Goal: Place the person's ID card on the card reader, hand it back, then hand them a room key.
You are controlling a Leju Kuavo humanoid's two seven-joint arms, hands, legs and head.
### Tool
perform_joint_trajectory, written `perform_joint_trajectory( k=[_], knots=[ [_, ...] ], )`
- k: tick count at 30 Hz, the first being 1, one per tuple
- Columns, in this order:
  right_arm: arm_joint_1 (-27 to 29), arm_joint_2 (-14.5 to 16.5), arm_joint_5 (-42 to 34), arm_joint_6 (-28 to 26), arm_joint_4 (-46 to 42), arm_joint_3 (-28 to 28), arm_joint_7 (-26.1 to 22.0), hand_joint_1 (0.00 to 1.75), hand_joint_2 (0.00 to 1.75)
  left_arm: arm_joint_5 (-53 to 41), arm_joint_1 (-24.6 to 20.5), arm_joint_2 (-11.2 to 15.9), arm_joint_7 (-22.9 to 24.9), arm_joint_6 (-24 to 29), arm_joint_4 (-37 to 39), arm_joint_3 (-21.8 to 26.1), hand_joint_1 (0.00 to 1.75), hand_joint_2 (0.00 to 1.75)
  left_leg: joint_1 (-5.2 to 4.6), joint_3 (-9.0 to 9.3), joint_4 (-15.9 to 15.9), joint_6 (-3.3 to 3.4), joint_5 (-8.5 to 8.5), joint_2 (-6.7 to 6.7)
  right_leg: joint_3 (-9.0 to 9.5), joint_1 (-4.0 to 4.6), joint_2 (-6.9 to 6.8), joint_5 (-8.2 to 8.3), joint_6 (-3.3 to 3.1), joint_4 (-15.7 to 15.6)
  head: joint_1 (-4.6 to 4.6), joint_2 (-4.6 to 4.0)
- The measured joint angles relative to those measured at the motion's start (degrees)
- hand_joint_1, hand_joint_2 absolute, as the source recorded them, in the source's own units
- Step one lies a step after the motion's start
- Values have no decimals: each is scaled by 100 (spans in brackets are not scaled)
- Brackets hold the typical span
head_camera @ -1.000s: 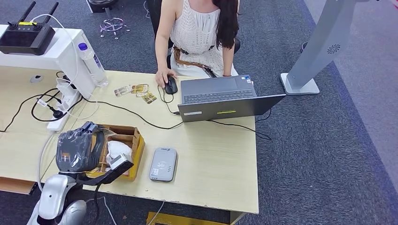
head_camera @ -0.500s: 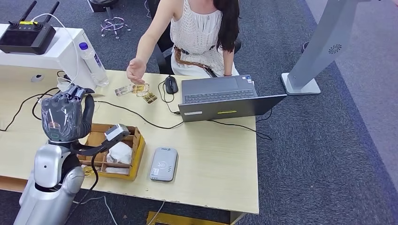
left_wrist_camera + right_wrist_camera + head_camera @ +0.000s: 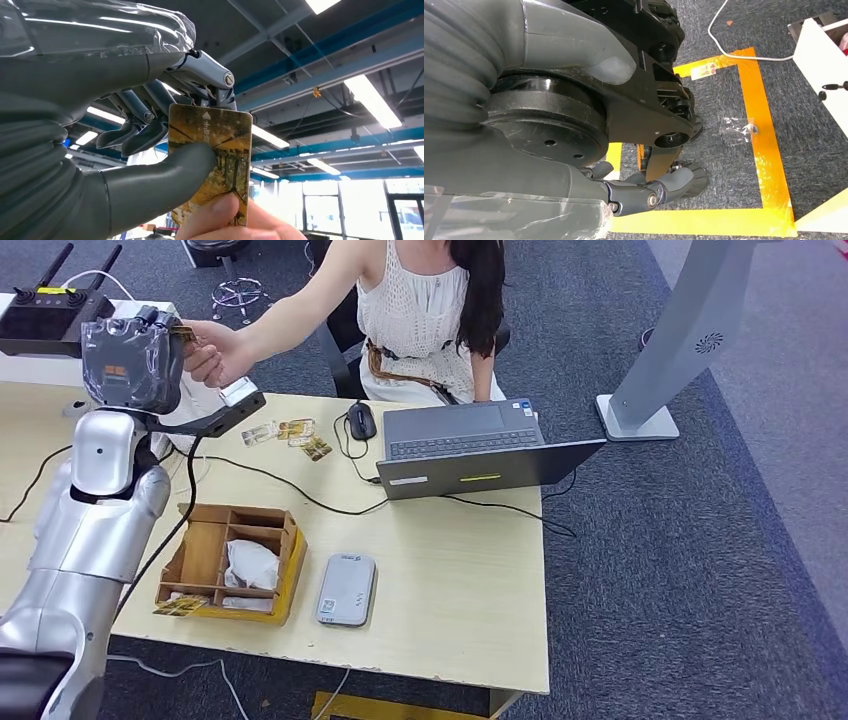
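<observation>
now left hand (image 3: 150, 150) pinches room key (image 3: 215, 160); person's hand (image 3: 235, 222) grips it too.

Your left arm is raised high, its silver forearm climbing from the lower left of the head view toward ten o'clock, with the left hand (image 3: 132, 362) up at the far end under its clear plastic wrap. At the left wrist you can see that hand (image 3: 150, 150) pinching a gold card (image 3: 215, 165), the thick grey thumb pressed flat on the card's face and the darker fingers (image 3: 135, 135) curled behind it. A person's hand (image 3: 215, 350) meets yours at about two o'clock from it, fingertips on the card's other end. Your right hand (image 3: 654, 192) hangs down beside the body, fingers loosely curled with nothing in them.
</observation>
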Motion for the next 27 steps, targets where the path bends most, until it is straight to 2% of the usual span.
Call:
perform_joint_trajectory(
  k=[2,13,17,19,22,24,27],
  knots=[
    [1,0,-1,0,0,1,0,0,175,27,-18,-1,15,-5,74,-26,0,175,0,-1,0,0,-1,0,-2,0,0,0,0,0,0,0],
    [11,0,-1,-17,0,1,-18,0,175,384,72,8,109,198,202,-38,0,175,0,-3,-2,-1,-1,-1,-2,0,-1,-1,0,1,1,0],
    [20,0,-24,-19,0,-1,-49,0,175,652,253,8,-98,343,161,-37,0,175,-1,-4,-2,0,-1,0,-1,0,0,-1,0,0,1,0],
    [37,0,-73,-17,0,-10,-98,0,175,992,559,18,-350,515,-97,-32,0,175,-3,-4,-4,0,-4,3,0,-2,3,-2,0,0,-1,0],
    [99,0,-143,-7,1,-56,-184,0,175,1569,1398,89,-686,701,-935,23,0,175,-4,-2,-7,-4,-13,12,-3,-3,16,-7,0,-1,-4,0],
    [142,0,-157,-2,2,-92,-208,0,175,1724,1875,144,-752,715,-1437,67,0,175,-1,-6,-6,-5,-17,10,-8,-2,15,-10,1,-2,-2,0],
    [162,0,-158,-2,4,-121,-221,0,175,1773,2259,214,-774,691,-1911,134,0,175,0,-10,-7,-4,-18,7,-10,-1,8,-13,-1,-2,2,0]
  ],
)
